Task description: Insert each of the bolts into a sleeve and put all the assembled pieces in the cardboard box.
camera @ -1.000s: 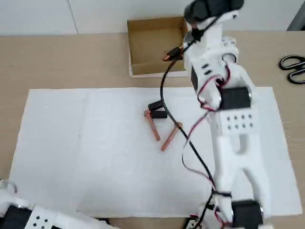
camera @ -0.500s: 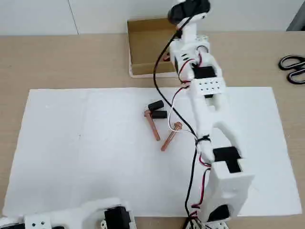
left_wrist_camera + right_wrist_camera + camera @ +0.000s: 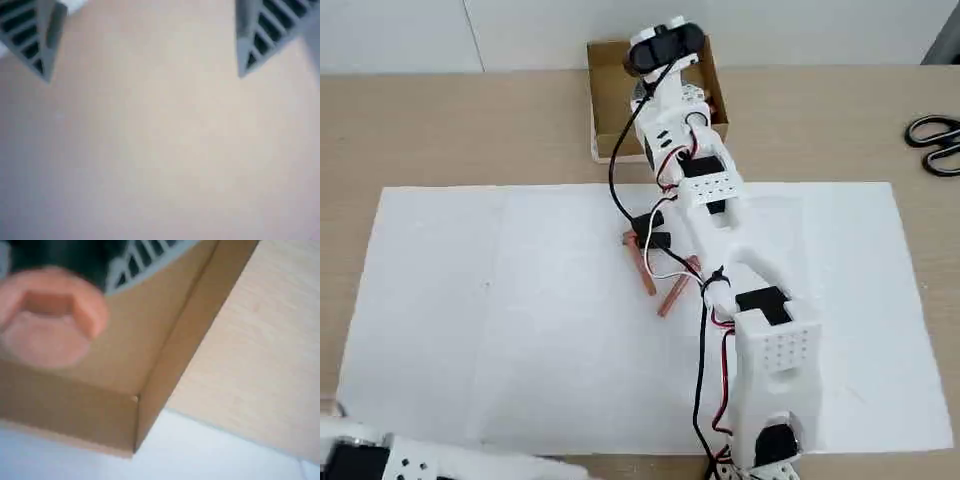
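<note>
My right gripper (image 3: 65,275) hangs inside the cardboard box (image 3: 608,100) at the back of the table, shut on an assembled piece: a copper bolt (image 3: 47,325) in a black sleeve. The box floor and a corner (image 3: 135,400) lie just beneath it. From above, the right arm (image 3: 695,180) stretches from the front edge to the box. Two loose copper bolts (image 3: 642,265) (image 3: 672,295) and two black sleeves (image 3: 648,220) (image 3: 655,240) lie on the white paper (image 3: 500,300), partly under that arm. My left gripper (image 3: 145,55) is open over bare tabletop.
Black-handled scissors (image 3: 935,140) lie at the far right on the wood table. The left arm's base (image 3: 370,455) sits at the front left corner. The paper's left half has free room.
The right arm has swung left and stretched forward, carrying the held bolt from the box's right wall to over its inside. The left arm has shifted at the front left.
</note>
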{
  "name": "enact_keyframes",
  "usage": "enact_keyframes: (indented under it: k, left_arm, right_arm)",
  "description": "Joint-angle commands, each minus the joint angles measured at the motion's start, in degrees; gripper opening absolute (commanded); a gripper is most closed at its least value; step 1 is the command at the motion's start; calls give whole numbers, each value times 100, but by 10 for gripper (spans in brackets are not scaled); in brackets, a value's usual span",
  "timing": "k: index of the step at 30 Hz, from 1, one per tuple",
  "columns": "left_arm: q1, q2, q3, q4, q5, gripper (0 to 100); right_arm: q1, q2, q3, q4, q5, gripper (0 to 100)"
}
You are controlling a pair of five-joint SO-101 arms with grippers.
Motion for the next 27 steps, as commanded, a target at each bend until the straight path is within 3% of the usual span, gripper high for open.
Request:
enact_keyframes:
  k: [1,6,14,22,27]
  left_arm:
    - [993,-35,-444,334,501,227]
    - [2101,-35,-479,360,1125,227]
    - [3244,-35,-470,360,1767,227]
    - [3490,-35,-462,686,2031,228]
    - [3508,-35,-488,695,2004,228]
  right_arm:
    - [-4,-84,-484,-215,18,3]
    - [4,84,-545,-347,18,3]
    - [13,989,-1433,-462,26,4]
    - [13,2053,-2391,-444,26,13]
    - [13,2290,-2637,-84,26,157]
